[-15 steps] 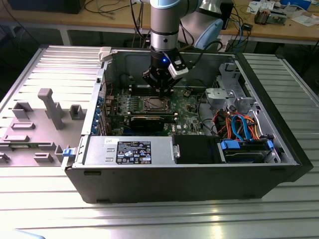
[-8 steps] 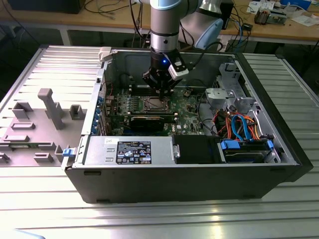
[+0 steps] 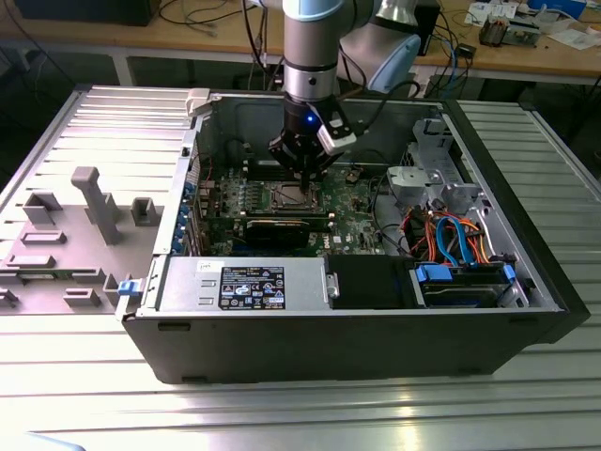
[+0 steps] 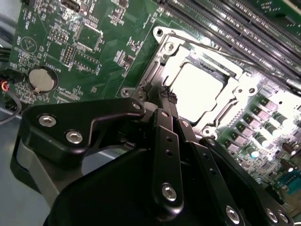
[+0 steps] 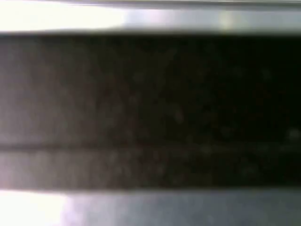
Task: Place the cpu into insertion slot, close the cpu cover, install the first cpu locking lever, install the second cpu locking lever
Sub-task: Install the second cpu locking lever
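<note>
You see the arm reaching straight down into the open computer case, its gripper hanging just above the insertion slot on the green motherboard. In the exterior view the slot sits near the middle of the board, towards the back wall of the case, with a long black card lying just in front of it.

In the second wrist view the gripper has its two black fingers drawn close together, the tips almost meeting, and you cannot make out anything held between them. The tips sit over the rim of the slot, at its edge nearer the coin battery.

The cpu lies flat in the insertion slot, its bright metal top facing up. It is square, so no long axis shows; its edges run parallel to the socket frame, which sits at a slant across that view. The cpu cover appears as the silvery frame lying flat around the chip's top, with the chip showing through its cut-out. You cannot tell from these views whether the locking levers are latched.

Long dark memory slots run past the far side of the socket.
</note>
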